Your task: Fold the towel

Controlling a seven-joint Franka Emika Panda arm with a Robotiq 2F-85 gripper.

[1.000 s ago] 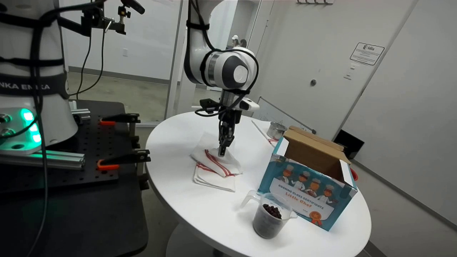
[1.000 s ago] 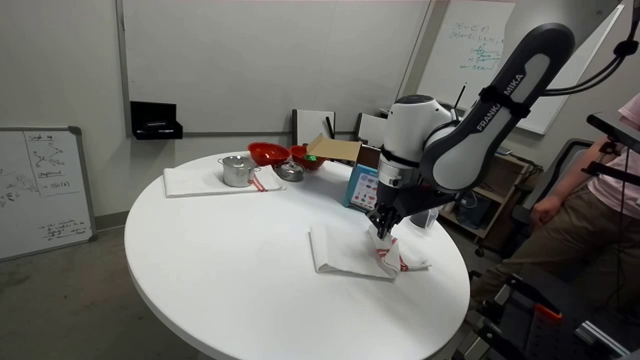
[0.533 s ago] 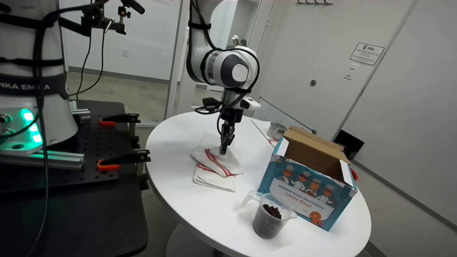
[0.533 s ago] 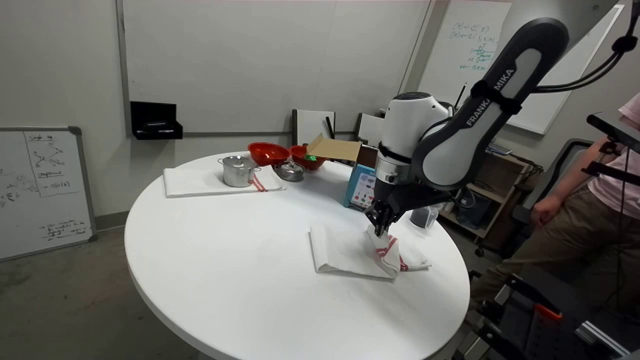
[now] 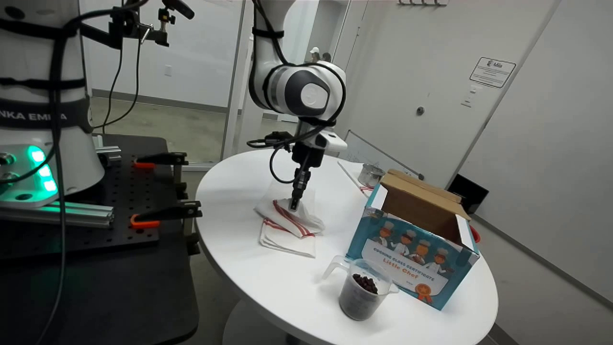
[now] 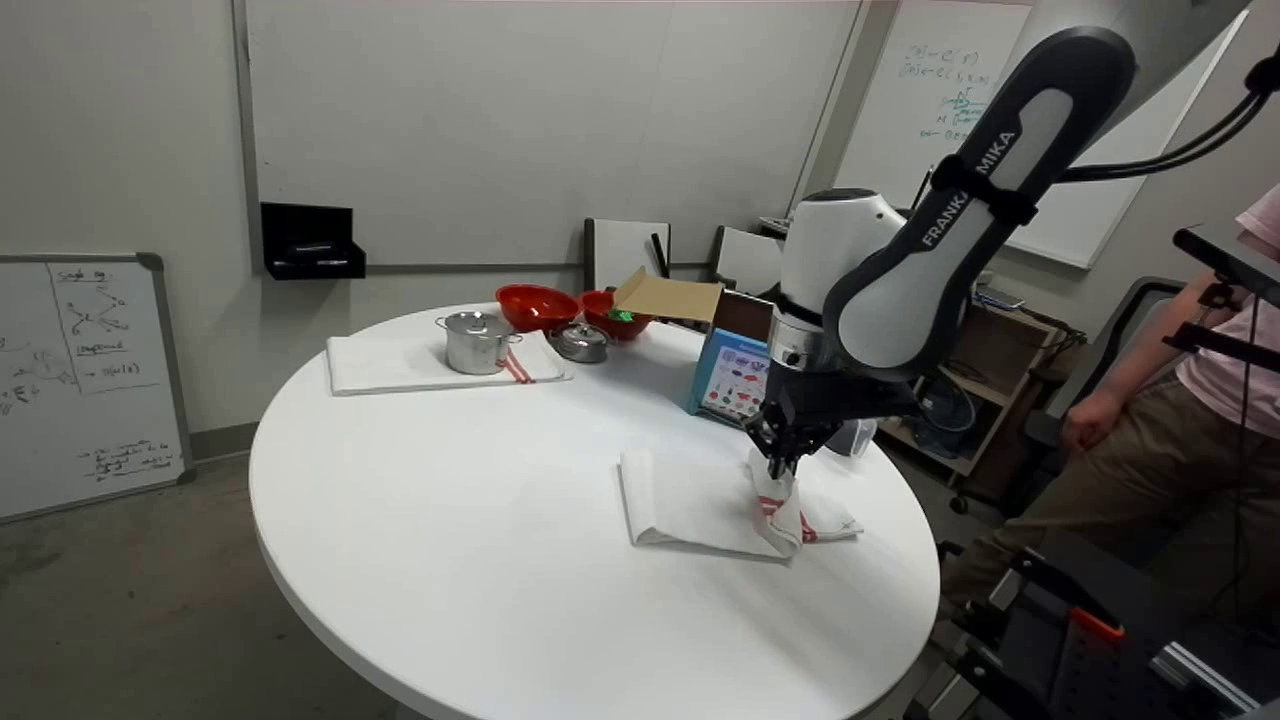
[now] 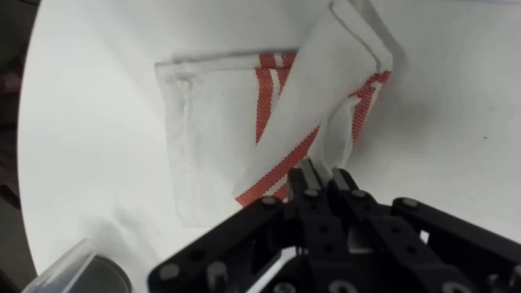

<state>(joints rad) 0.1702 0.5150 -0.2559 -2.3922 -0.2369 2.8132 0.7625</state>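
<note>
Wrist view: black two-finger gripper (image 7: 325,178), jaws clamped on the red-striped thin white cloth towel (image 7: 301,106), folded askew. In an exterior view it lies on the right half of the round white table (image 6: 450,560). Advised: draw low, square the edges, then release.

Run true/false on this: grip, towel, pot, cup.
1. The gripper is shut on the towel. True.
2. The towel is plain white. False: it has red stripes.
3. The metal pot stands on a second striped cloth. True.
4. The measuring cup holds dark pieces. True.
5. The measuring cup stands on the towel. False: it stands on the table, apart from the towel.
6. The towel lies spread out flat. False: part of it is folded over.
</note>
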